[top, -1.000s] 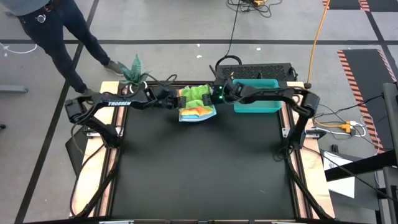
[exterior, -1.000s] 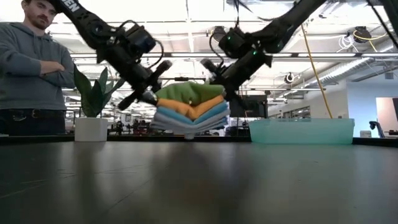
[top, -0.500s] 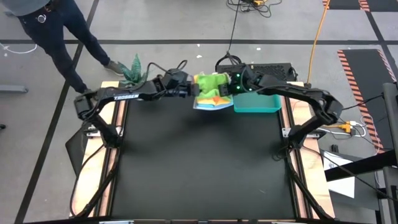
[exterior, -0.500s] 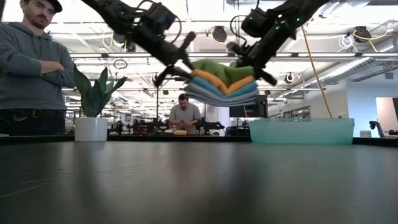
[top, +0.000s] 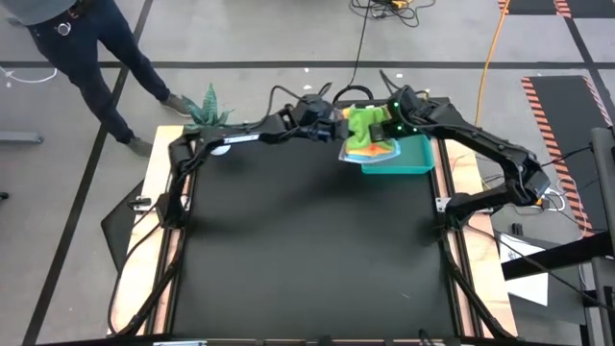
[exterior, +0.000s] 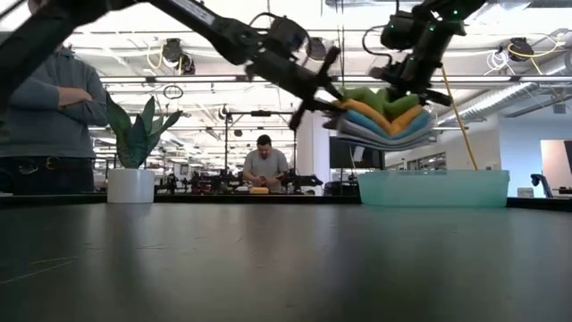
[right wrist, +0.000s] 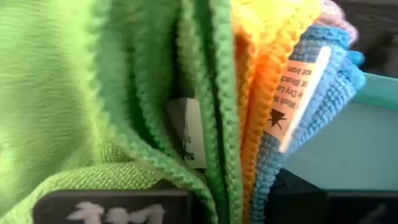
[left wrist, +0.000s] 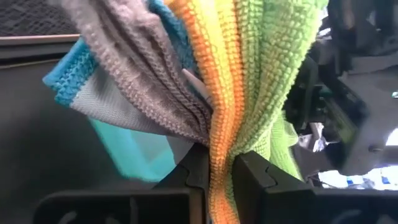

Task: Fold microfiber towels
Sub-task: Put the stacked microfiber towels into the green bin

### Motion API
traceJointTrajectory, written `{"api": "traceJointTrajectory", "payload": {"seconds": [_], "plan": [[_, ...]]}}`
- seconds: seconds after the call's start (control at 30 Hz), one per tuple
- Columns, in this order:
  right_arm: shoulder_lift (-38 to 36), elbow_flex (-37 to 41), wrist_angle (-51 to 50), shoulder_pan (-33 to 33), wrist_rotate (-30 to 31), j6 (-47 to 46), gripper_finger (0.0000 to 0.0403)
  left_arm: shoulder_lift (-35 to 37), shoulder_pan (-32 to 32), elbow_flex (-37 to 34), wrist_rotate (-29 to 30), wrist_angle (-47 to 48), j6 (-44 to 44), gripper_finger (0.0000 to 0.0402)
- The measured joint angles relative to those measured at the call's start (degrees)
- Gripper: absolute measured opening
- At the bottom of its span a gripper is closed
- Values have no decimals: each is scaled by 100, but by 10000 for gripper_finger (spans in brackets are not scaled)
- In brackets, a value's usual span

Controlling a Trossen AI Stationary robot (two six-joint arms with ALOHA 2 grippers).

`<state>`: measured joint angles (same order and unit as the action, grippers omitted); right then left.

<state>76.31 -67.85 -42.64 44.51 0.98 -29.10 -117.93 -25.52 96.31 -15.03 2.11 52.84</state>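
Observation:
A stack of folded microfiber towels [top: 368, 139], lime green on top, then yellow-orange, blue and white-grey, hangs in the air over the teal tray [top: 411, 161] at the table's far right. My left gripper [top: 338, 132] is shut on the stack's left side. My right gripper [top: 390, 131] is shut on its right side. In the low view the towel stack [exterior: 386, 116] sags between my left gripper [exterior: 332, 104] and my right gripper [exterior: 418, 93], above the tray [exterior: 433, 188]. My left gripper pinches the stack's left edge, with the yellow-orange folds [left wrist: 221, 163] between its two fingers [left wrist: 194, 169]. Grey and blue layers bulge on one side, green on the other. It reaches in from the table's left, slanting down; the stack is lifted clear. My right gripper pinches the stack's right edge from above and the right, slanting down. Green folds [right wrist: 214, 155] and yellow-orange folds [right wrist: 252, 149] run down between its fingers, and cloth covers the fingertips. The stack hangs clear of the tray.
A potted plant [top: 207, 111] stands at the table's far left corner. A person [exterior: 45, 98] stands with folded arms beyond the far left edge, and another sits far back in the room. The black mat [top: 307, 250] covers the table's middle and near side.
Both grippers have carried the stack up and toward the table's right edge, from the far middle of the table to above the teal tray. The left arm has stretched out and the right arm has drawn back. The stack has stayed folded and sagging between them.

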Motion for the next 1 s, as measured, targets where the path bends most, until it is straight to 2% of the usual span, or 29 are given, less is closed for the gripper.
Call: {"api": "traceJointTrajectory", "payload": {"seconds": [0.13,0.53,0.7,1.0], "plan": [[-17,12,-416,422,74,324,44,-575,20,761,-65,170,27,43],[-15,524,-393,1488,73,989,44,-2280,27,2946,-349,602,322,43],[-10,650,-260,1716,185,1173,44,-2648,27,3306,-349,637,342,43],[341,1005,86,1768,307,1298,44,-2735,31,3346,-212,737,-14,43]]}}
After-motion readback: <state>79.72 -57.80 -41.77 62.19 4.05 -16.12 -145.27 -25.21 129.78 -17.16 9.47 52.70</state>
